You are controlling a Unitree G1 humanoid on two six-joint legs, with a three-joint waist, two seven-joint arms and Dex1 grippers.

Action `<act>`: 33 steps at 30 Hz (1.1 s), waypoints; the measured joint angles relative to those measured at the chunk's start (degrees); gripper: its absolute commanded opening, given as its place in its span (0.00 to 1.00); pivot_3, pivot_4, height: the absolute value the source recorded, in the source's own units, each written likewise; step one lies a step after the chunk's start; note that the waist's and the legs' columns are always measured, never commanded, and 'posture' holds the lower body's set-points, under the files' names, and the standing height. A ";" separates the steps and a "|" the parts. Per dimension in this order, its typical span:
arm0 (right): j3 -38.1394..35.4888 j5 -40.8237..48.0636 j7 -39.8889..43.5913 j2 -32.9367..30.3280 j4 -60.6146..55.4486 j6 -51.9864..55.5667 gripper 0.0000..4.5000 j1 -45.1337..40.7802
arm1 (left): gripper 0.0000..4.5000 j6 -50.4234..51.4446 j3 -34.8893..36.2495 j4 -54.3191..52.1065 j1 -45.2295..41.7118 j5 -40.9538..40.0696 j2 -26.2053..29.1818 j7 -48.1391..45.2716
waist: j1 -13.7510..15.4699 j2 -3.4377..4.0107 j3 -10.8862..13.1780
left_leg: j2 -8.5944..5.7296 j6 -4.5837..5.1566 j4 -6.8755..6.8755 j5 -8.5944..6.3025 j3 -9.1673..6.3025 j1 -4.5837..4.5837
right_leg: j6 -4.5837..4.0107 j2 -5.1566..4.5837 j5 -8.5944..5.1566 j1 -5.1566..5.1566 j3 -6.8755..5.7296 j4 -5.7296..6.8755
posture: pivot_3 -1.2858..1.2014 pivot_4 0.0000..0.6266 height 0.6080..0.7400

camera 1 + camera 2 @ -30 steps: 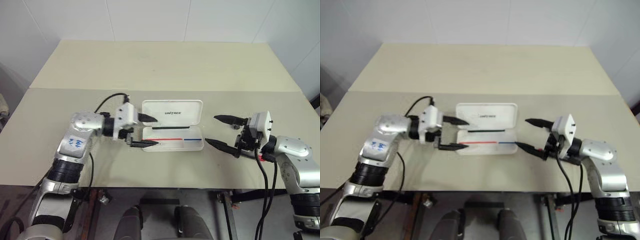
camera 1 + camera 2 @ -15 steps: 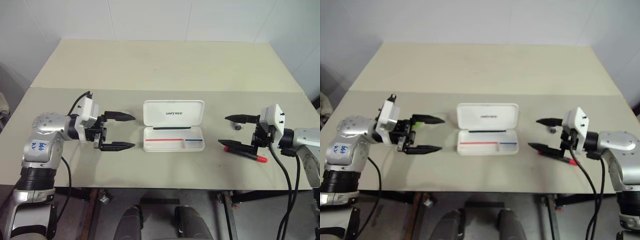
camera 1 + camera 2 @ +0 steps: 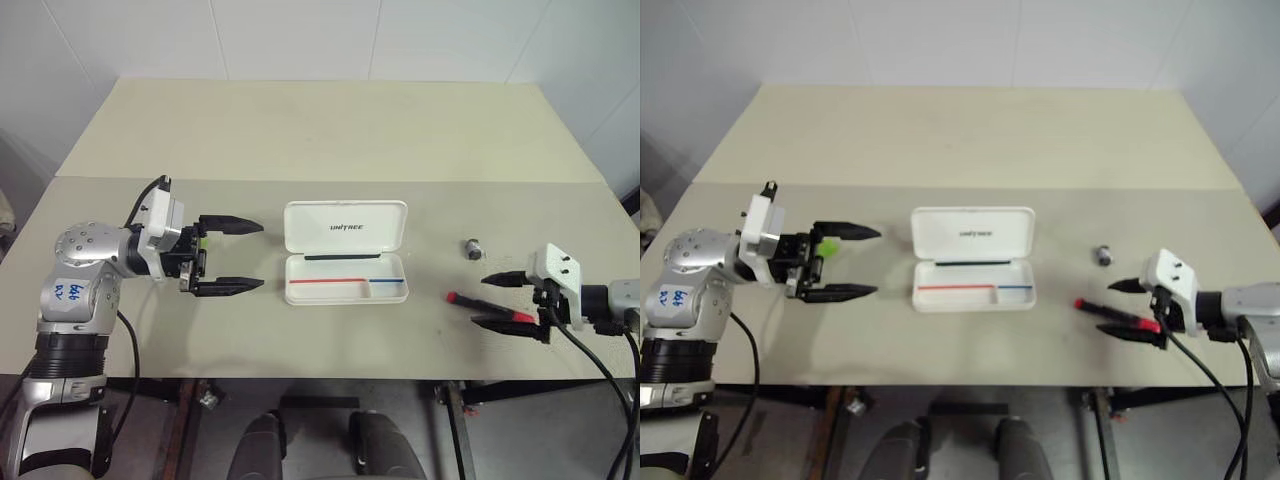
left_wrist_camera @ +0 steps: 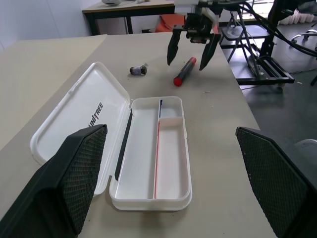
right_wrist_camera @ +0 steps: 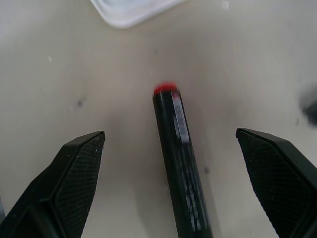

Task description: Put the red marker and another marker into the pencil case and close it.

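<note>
1. The red marker [image 3: 488, 308]: laid flat on the tabletop [image 3: 330, 130], well right of the pencil case [image 3: 346, 251]; long axis roughly across the tabletop, one end toward the case; not yet lifted.
2. Right claw [image 3: 497, 300]: spread, straddling the marker.
3. Pencil case: lid open, tray seen empty; closing outstanding.
4. Another marker [image 3: 827, 246]: green, glimpsed by the left claw [image 3: 244, 254], which is spread; not yet cased.

I'm seeing even, diffuse light over the counter [image 3: 330, 130], bright and without glare; shadows are lying soft and faint beneath both arms. The right eye view is looking slightly hazier than the left. In the right wrist view the red marker [image 5: 179, 148] is blurring, its red tip smearing, out of focus.
</note>
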 measured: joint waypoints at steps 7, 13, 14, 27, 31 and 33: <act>1.56 -2.52 1.74 0.01 7.90 -2.00 0.71 -2.09 | 1.00 0.36 0.49 -2.41 1.67 -1.34 0.62 -0.63 | -0.15 0.00 0.00 | 0.00 0.00 0.02 -0.01 0.08 0.02 | 0.05 0.00 0.03 0.00 0.09 -0.01 | 0.52 0.24 1.00; 1.85 -4.41 2.73 0.09 12.22 -6.04 0.24 -3.76 | 1.00 1.78 0.96 -4.18 2.99 -2.76 2.10 -2.38 | -0.02 0.00 0.00 | 0.01 -0.01 0.02 -0.02 0.09 0.03 | 0.05 0.01 0.03 0.01 0.10 -0.01 | 0.52 0.24 1.00; 1.85 -4.56 2.77 0.27 12.35 -6.26 0.16 -3.92 | 1.00 1.79 0.96 -4.18 2.99 -2.76 2.08 -2.31 | -0.01 0.00 0.00 | 0.01 -0.01 0.04 -0.02 0.09 0.03 | 0.05 0.02 0.03 0.01 0.10 -0.01 | 0.52 0.24 1.00; 2.59 -5.08 2.61 2.36 8.00 -9.85 0.13 -5.60 | 1.00 0.12 0.95 -3.58 2.43 -2.66 1.78 -1.94 | -0.28 0.01 0.00 | 0.03 -0.01 0.09 -0.02 0.18 0.07 | 0.10 0.07 0.06 0.01 0.22 0.01 | 0.52 0.24 1.00; 3.30 -2.62 2.73 4.93 -0.01 -6.74 0.13 -11.83 | 1.00 -1.52 0.95 -1.36 2.16 -1.97 2.06 -2.44 | -0.37 0.02 0.01 | 0.06 -0.02 0.10 -0.02 0.20 0.08 | 0.10 0.09 0.07 -0.01 0.24 0.01 | 0.52 0.24 1.00; 3.77 0.06 2.64 7.44 -4.63 -3.48 0.13 -14.97 | 1.00 -2.25 0.95 -0.77 2.15 -1.75 2.17 -2.58 | -0.28 0.02 0.01 | 0.09 -0.05 0.09 -0.04 0.19 0.08 | 0.10 0.10 0.08 -0.01 0.23 0.02 | 0.52 0.24 1.00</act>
